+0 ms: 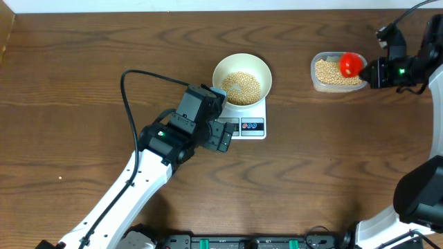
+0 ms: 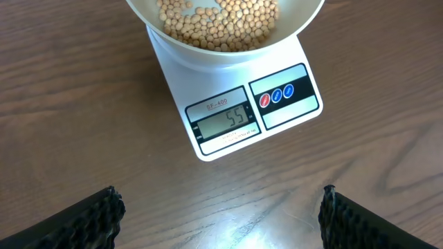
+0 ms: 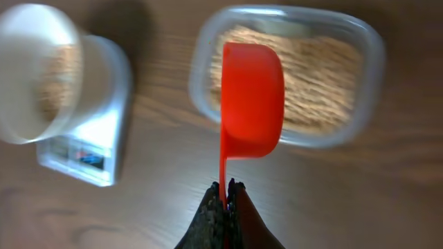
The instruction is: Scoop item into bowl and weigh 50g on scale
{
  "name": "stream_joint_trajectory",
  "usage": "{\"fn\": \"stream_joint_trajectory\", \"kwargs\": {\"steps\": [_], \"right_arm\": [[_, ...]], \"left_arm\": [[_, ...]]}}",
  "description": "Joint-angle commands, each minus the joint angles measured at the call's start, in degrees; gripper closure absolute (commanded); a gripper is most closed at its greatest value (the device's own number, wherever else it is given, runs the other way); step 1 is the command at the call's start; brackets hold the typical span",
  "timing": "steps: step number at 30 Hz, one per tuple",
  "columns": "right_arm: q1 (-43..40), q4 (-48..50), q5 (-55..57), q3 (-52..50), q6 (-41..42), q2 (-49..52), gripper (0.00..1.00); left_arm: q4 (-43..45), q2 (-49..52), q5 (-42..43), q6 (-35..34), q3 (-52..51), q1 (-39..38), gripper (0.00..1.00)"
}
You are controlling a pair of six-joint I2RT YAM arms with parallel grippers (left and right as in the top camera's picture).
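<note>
Weighing soybeans (image 2: pixel 221 21) in the bowl (image 2: pixel 299 29): scale (image 2: pixel 291 117) reads 55, slightly over. Right jaws, clamped on the handle of the red scoop (image 3: pixel 250 90), should remove few beans; left jaws gape empty.

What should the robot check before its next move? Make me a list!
1. The bowl sits on the scale: ok.
2. The display reads fifty: not ok, it shows 55, so too many beans.
3. The right fingers are shut on the scoop handle: ok.
4. The scoop is above the container: ok.
5. The scoop is empty: cannot tell, too blurred.
6. The left fingers are open, hold nothing and are apart from the scale: ok.
</note>
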Motion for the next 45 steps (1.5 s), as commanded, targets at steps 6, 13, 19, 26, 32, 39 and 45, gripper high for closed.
{"fn": "stream_joint_trajectory", "kwargs": {"steps": [6,13,19,26,32,39,45], "right_arm": [[6.9,2.4,25.8,0.7,7.2,-0.3,0.99],[13.6,5.9,39.0,0.7,7.7,-0.3,0.98],[17.4,7.9,48.2,0.7,6.7,-0.3,0.99],[18.7,9.9,39.7,1.0,2.7,-0.5,0.99],[18.7,11.9,3.5,5.5,-2.5,-1.0,0.99],[22.2,15.9,-11.7,5.6,-6.2,0.2,0.99],[28.9,14.6,-9.1,5.5,-10.2,3.8,0.99]], "left_arm": [[-0.2,-0.4,-0.9,0.2,0.1,0.2,0.08],[-0.2,-0.4,-0.9,0.2,0.1,0.2,0.08],[-0.2,-0.4,-0.9,0.2,0.1,0.2,0.08],[-0.2,-0.4,-0.9,0.2,0.1,0.2,0.08],[-0.2,-0.4,-0.9,0.2,0.1,0.2,0.08],[-0.2,-0.4,-0.9,0.2,0.1,0.2,0.08],[-0.2,-0.4,-0.9,0.2,0.1,0.2,0.08]]}}
